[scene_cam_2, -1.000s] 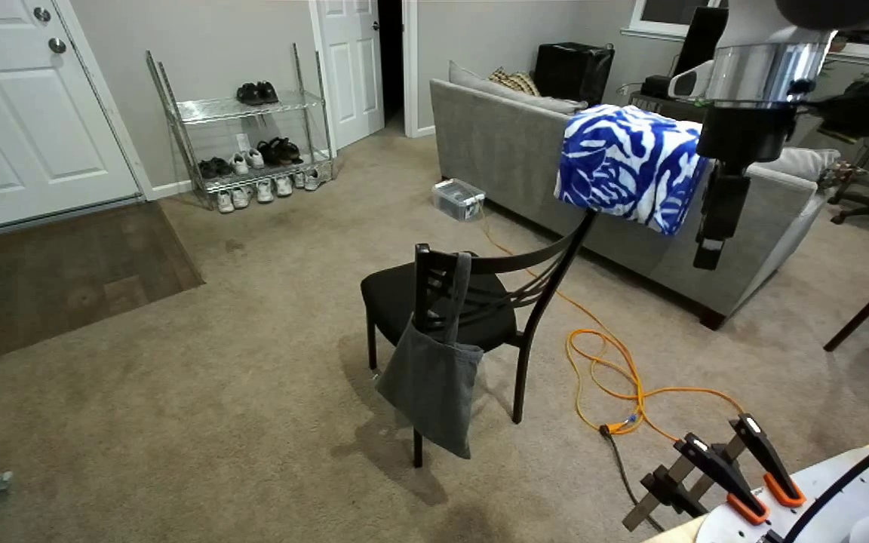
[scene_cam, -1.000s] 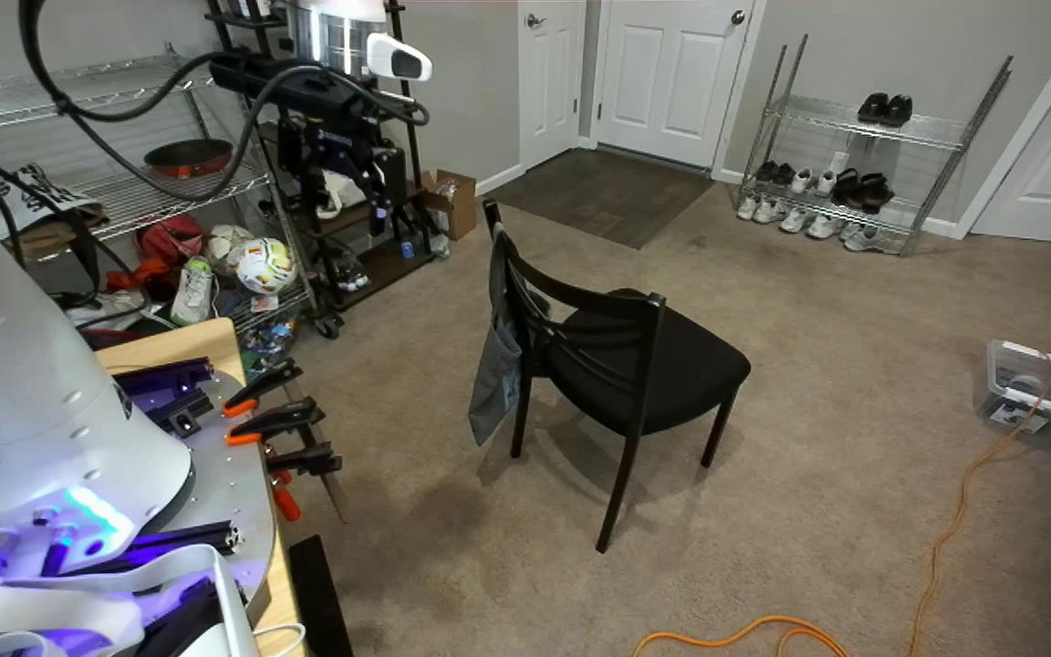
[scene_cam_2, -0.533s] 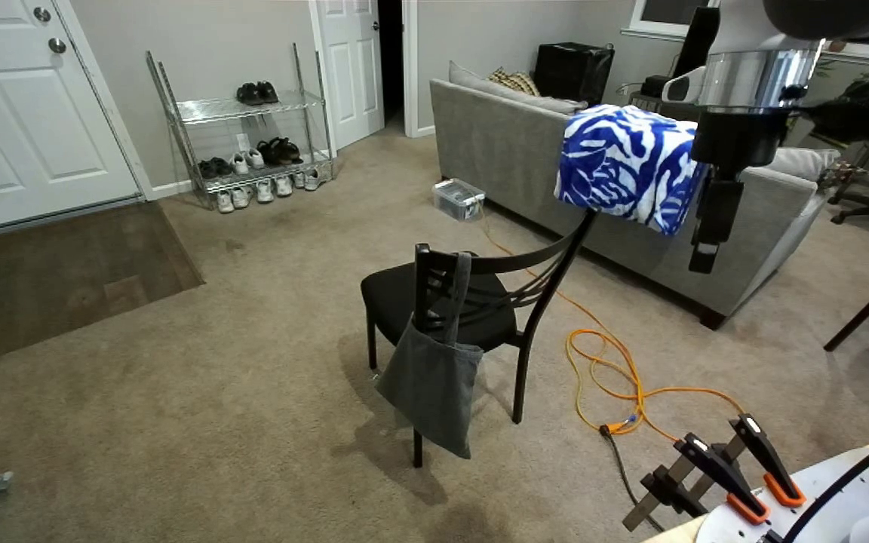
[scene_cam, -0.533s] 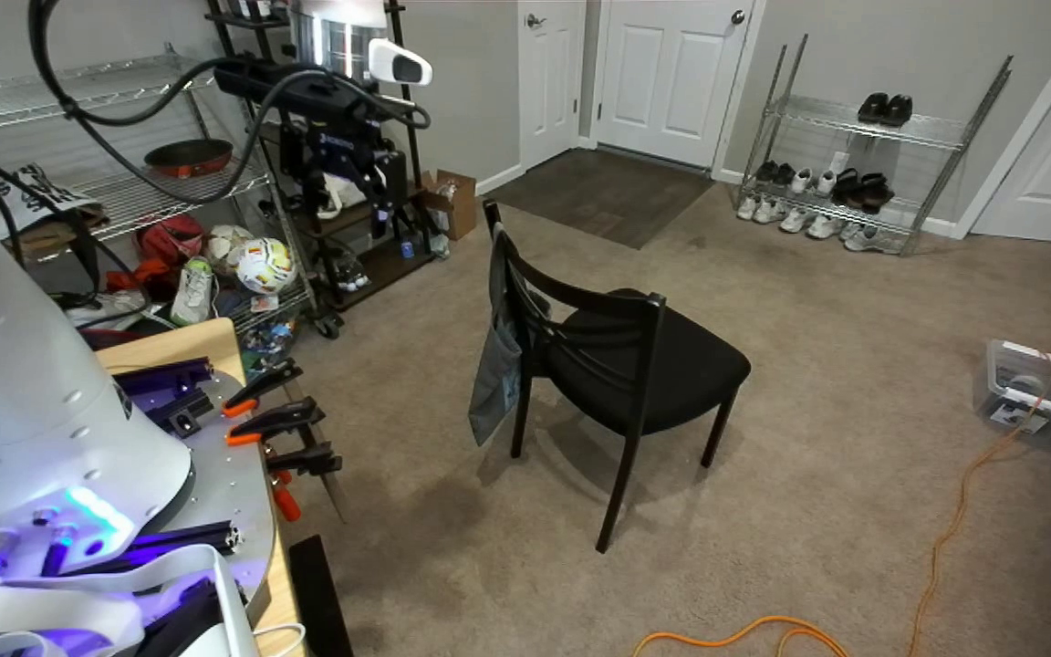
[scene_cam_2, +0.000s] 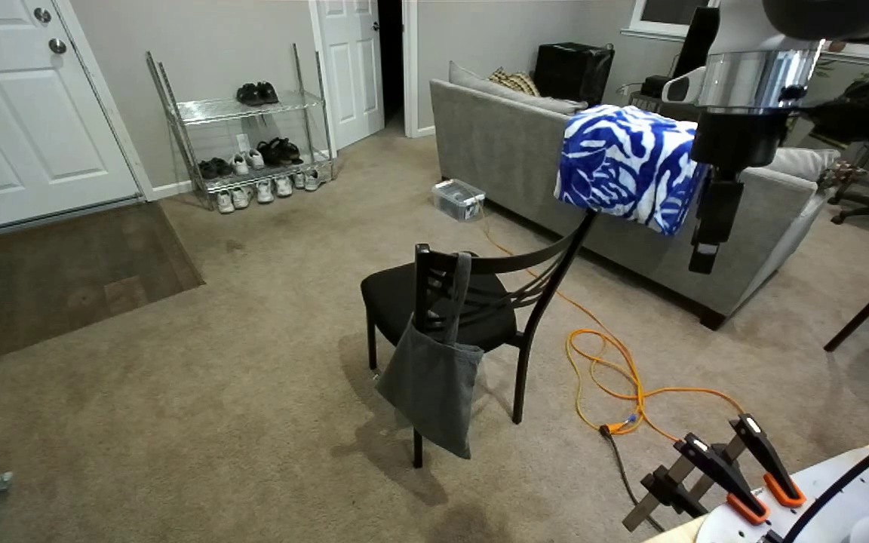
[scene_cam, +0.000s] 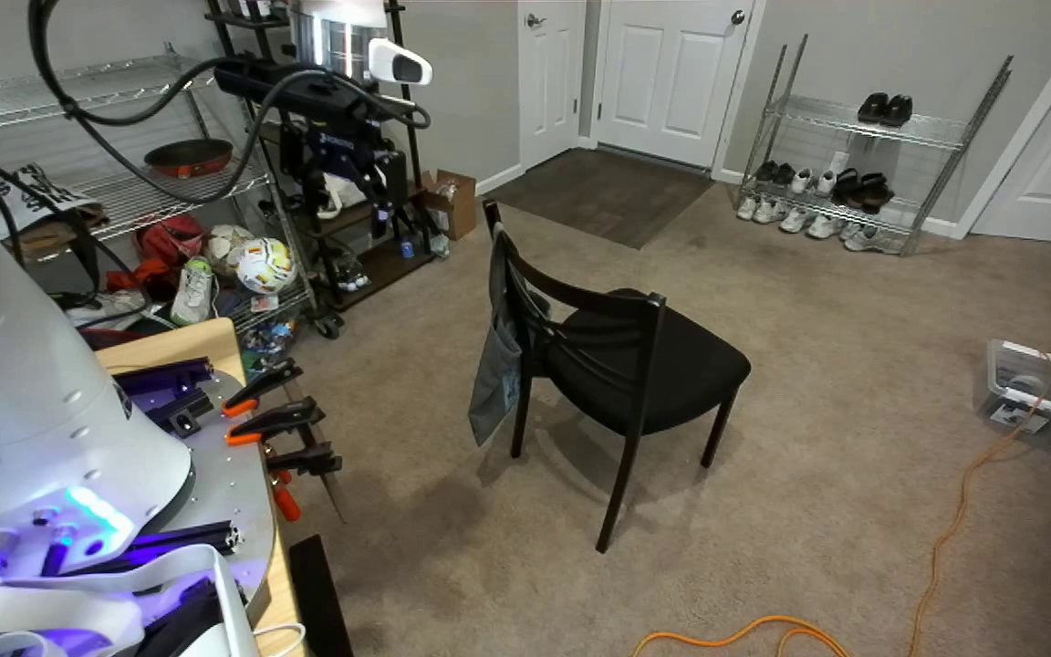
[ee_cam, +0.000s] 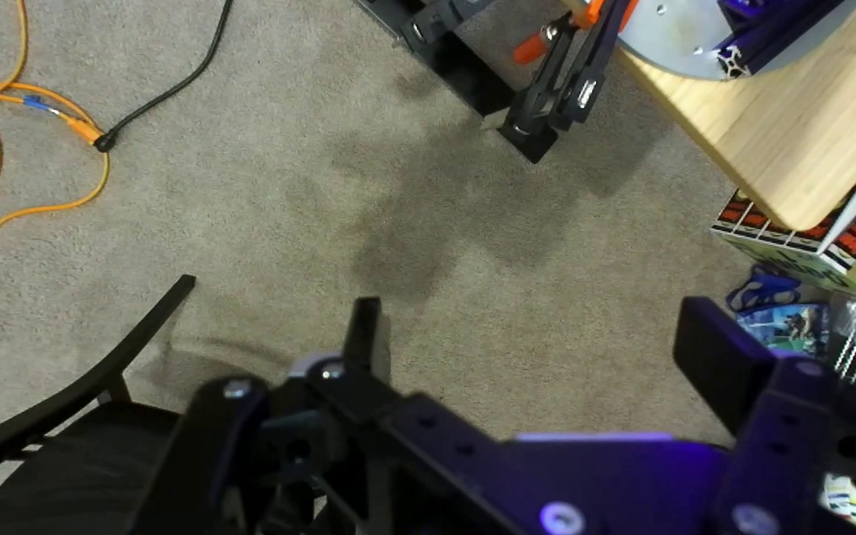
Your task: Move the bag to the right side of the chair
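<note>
My gripper (ee_cam: 528, 327) has its two fingers (ee_cam: 362, 331) spread far apart, & I see carpet (ee_cam: 621, 253) b/w them in the wrist view. It hangs up in the air, well apart from the blk chair (scene_cam: 658, 374) & from the bag (scene_cam_2: 434, 388). The bag is grey & floppy. I can see it hanging by its strap from the top bar of the chair's back, just by the post on the side away from the couch (scene_cam_2: 506, 143), & it droops down lower than the seat. In the wrist view I get just part of the chair, & the gripper blocks some of it. The table (ee_cam: 792, 134) w/ my arm (scene_cam: 42, 383) on it is behind the chair's back. An orange cord (scene_cam_2: 676, 389) lies in loops beside the chair, on the couch side. A clear box (scene_cam: 1027, 392) sits farther off from the chair, by the couch. The shoe rack (scene_cam_2: 212, 113) is way out past the chair's front.
</note>
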Motion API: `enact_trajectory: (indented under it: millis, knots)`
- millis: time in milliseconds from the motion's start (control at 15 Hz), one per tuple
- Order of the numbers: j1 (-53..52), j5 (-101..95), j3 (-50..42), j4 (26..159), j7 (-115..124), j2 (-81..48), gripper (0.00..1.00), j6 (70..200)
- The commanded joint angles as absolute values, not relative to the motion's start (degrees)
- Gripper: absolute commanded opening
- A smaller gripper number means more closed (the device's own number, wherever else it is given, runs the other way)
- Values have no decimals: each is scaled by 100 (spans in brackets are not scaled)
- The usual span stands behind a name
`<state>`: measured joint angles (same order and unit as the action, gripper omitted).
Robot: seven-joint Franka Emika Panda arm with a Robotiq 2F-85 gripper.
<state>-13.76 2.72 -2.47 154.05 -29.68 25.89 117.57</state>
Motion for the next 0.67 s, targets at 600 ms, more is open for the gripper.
enact_trajectory:
  millis: [600]
  knots:
    - [-1383, 29, -2, 14093, -4945, 1036, 100, 11173]
